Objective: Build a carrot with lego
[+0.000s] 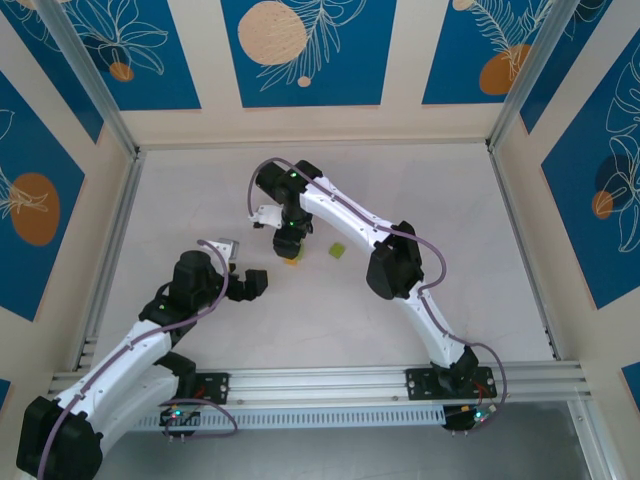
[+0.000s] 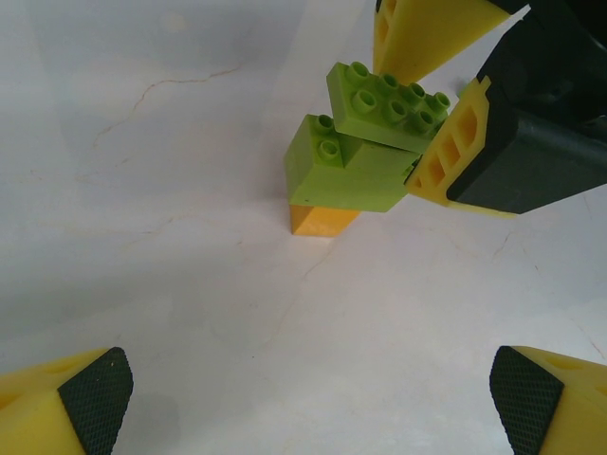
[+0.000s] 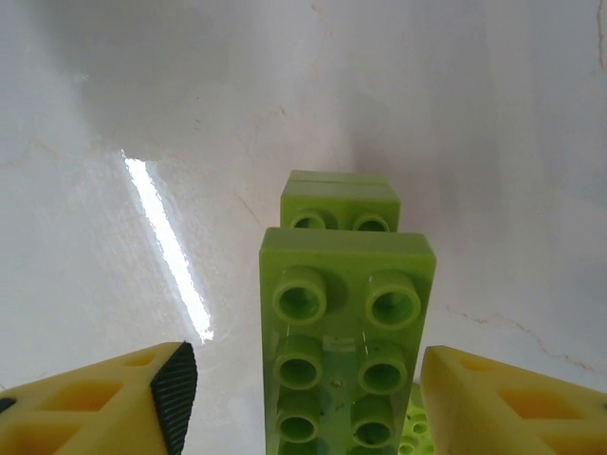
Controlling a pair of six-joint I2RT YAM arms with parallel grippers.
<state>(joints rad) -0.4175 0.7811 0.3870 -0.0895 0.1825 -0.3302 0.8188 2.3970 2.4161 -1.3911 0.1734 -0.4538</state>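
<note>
The carrot stands mid-table as a small stack: an orange brick (image 2: 322, 220) at the bottom, a lime-green brick (image 2: 346, 175) on it, and a long lime-green brick (image 2: 389, 106) on top, slightly tilted. My right gripper (image 1: 288, 245) hangs straight over the stack. Its fingers (image 3: 156, 398) flank the long brick (image 3: 346, 332) with a gap on each side, so it is open and not gripping. A shorter green brick (image 3: 340, 201) shows beyond the long one. My left gripper (image 2: 313, 398) is open and empty, a short way to the stack's near left.
A loose lime-green brick (image 1: 337, 251) lies just right of the stack. The right arm (image 1: 395, 260) arches across the middle of the white table (image 1: 200, 200). Metal rails (image 1: 330, 380) line the near edge, and walls enclose the other sides.
</note>
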